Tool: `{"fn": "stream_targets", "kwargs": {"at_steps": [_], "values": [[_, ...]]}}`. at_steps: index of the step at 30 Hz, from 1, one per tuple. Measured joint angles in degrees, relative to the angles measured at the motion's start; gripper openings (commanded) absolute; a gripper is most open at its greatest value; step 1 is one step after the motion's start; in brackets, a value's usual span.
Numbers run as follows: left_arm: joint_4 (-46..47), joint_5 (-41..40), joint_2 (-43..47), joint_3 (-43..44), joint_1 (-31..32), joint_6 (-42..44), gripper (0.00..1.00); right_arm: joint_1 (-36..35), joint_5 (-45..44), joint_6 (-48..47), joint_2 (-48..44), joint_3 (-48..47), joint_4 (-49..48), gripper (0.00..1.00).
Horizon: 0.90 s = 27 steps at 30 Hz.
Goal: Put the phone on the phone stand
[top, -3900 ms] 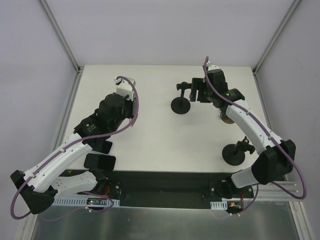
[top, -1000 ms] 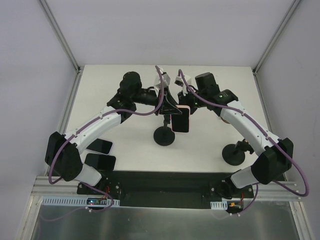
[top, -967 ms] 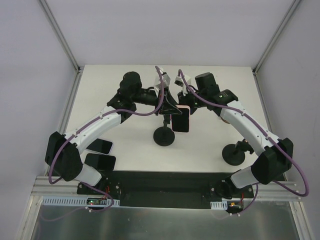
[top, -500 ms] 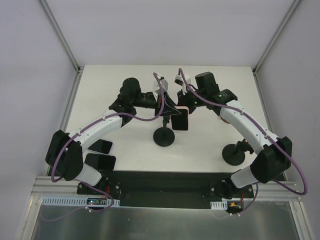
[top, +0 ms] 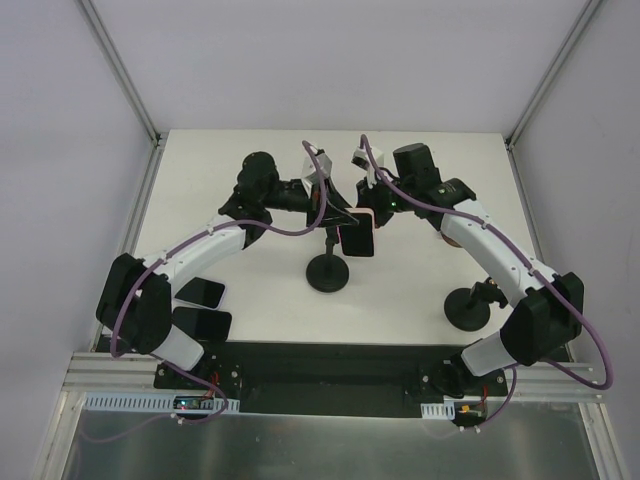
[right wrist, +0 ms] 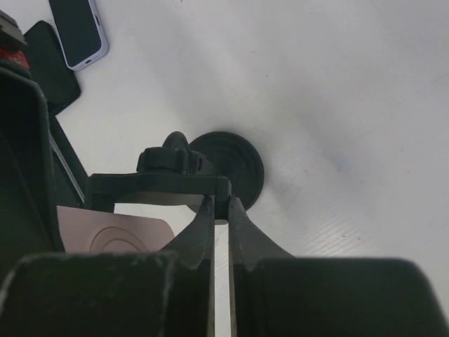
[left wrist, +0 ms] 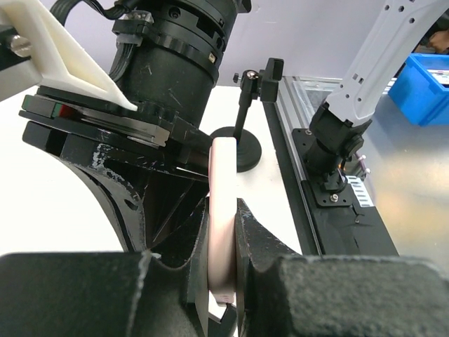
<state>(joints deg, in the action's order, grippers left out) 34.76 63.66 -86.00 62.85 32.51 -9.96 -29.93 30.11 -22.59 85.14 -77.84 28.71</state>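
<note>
Top external view has my left hand (top: 347,218) and my right hand (top: 372,205) meeting over the middle of the desk (top: 420,270), somewhat toward its far edge. My left hand is clamped on the phone (top: 358,241), a pink-cased one. The left wrist view shows it edge-on and upright between my fingers (left wrist: 263,239). My right hand is pinched shut on the cradle (right wrist: 161,184) of the phone stand (top: 328,272), whose round base sits on the desk just nearer me.

I judge this to be the mating step. The phone is right at the cradle, but I cannot tell whether it is seated. The next move calls for pressing the phone squarely into the cradle while my right hand steadies the stand. My left should let go only once the phone holds, since an early release could tip it off.

The desk is white and matte. A second stand (top: 468,308) sits toward the near-right corner and two spare phones (top: 203,293) lie toward the near-left corner. Plain pale walls (top: 320,60) and metal frame posts (top: 120,70) close in the space.
</note>
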Motion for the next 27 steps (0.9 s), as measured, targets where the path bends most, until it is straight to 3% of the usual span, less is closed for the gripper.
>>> {"fn": "stream_targets", "kwargs": {"at_steps": [18,24,27], "values": [[1.33,3.85,-3.37,1.03,-3.02,-3.41,0.0,0.48,2.36,0.46,0.57,0.96,-2.97,0.01],[-1.29,3.32,-3.13,1.03,-3.52,-2.45,0.0,0.48,2.1,1.38,0.57,1.68,-3.98,0.01],[-6.88,-1.14,-1.57,1.09,-3.54,-1.01,0.0,0.46,0.79,2.99,0.09,2.71,-6.05,0.01]]}}
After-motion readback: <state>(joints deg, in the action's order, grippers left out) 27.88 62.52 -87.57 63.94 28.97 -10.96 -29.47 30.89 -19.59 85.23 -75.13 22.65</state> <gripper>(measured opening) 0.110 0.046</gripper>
